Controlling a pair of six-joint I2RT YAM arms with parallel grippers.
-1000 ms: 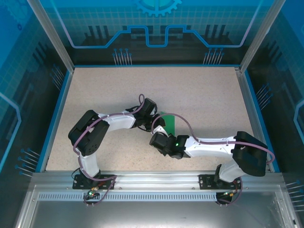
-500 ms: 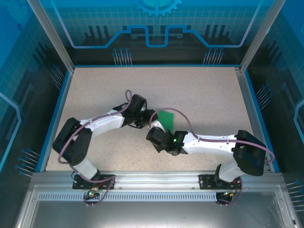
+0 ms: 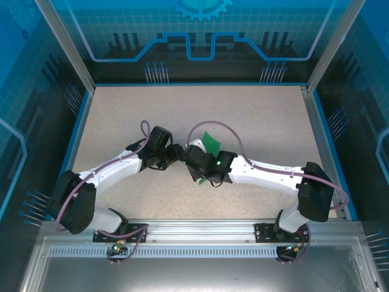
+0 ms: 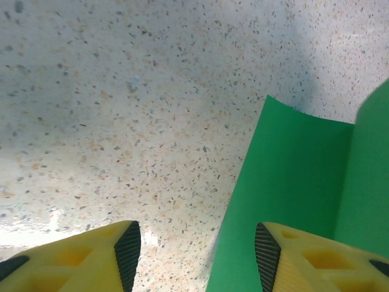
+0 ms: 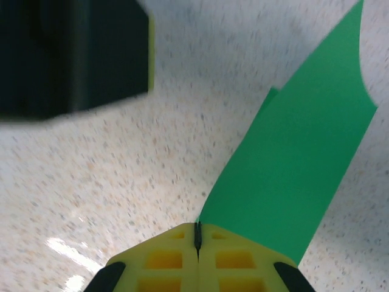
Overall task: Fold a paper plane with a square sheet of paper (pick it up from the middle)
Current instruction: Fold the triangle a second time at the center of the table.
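The speckled surface (image 3: 121, 109) carries everything. Near its middle the left arm (image 3: 115, 170) and right arm (image 3: 267, 173) meet almost nose to nose. That crowding is the biggest hazard. In the right wrist view a dark, blurred block, probably the left arm's wrist, sits at 10 o'clock, near enough that a careless swing could knock the two together.

The square sheet of paper (image 3: 212, 143) lies just toward 1 o'clock of the surface's middle. It is bent, not flat. The right tool (image 5: 197, 236) has its yellow fingers pressed tight on one edge of it, and from there the green runs up toward 1 o'clock, with a second layer peeping out behind. A thin sheet pinched at its rim may tear or slip free if it is pulled against any drag.

The left tool (image 4: 197, 255) has its fingers apart and grips nothing, low over the surface. In its view the sheet curls at 4 o'clock, its edge passing beneath the finger at 5 o'clock. Closing here would, I judge, catch the paper off its fold line and set a crooked crease, or make the layers slide.
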